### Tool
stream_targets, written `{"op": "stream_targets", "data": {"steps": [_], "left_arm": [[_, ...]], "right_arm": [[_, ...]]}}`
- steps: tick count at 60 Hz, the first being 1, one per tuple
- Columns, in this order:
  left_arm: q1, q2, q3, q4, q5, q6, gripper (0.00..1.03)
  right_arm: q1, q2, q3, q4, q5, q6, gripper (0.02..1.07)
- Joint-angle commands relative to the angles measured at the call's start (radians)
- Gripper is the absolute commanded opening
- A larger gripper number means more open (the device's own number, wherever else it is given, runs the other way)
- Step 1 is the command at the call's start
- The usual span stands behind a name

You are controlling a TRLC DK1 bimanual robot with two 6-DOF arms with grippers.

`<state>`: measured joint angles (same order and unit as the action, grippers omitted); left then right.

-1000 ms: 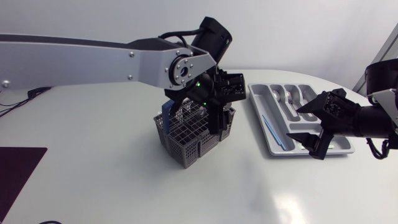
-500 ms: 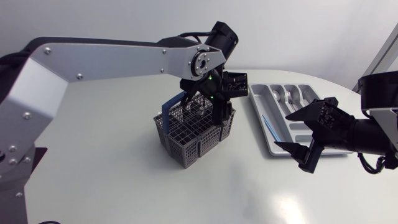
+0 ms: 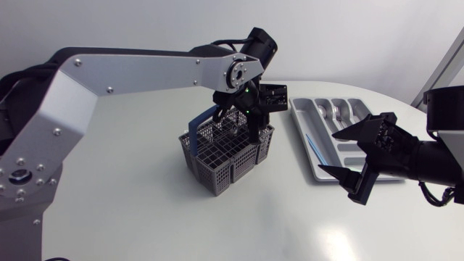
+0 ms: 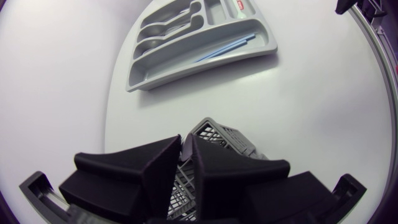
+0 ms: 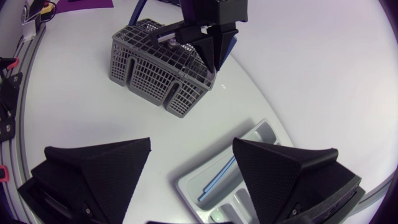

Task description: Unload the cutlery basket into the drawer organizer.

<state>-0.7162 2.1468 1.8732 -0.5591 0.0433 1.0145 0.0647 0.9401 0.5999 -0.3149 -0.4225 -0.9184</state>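
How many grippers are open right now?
1. The right gripper is spread open over the organizer. The left gripper, down in the basket, looks closed.

Prob. robotics lab: white table (image 3: 145, 210), L arm (image 3: 145, 70) & R arm (image 3: 436, 161) over it.

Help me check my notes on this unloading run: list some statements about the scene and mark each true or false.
1. The black right gripper is open and empty. True.
2. The grey mesh cutlery basket with the blue handle stands inside the grey plastic drawer organizer. False: it stands on the white table, apart from the organizer.
3. A thin blue utensil lies in the organizer's long compartment. True.
4. The black left gripper hangs over the organizer. False: its fingers, closed together, point down at the basket's top.
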Motion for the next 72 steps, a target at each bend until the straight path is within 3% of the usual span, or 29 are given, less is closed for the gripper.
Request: {"op": "stream_targets", "data": {"steps": [1, 46, 72], "left_arm": [[0.004, 0.038, 0.015, -0.019, -0.016, 0.018, 0.17], [-0.042, -0.206, -0.149, 0.039, -0.080, -0.065, 0.16], [-0.091, -0.360, -0.252, 0.107, -0.166, -0.119, 0.16]], "right_arm": [[0.009, -0.015, -0.028, -0.007, -0.001, 0.023, 0.97], [0.060, -0.112, -0.049, -0.030, 0.018, 0.085, 0.97], [0.112, -0.153, -0.037, 0.051, 0.047, 0.276, 0.97]]}}
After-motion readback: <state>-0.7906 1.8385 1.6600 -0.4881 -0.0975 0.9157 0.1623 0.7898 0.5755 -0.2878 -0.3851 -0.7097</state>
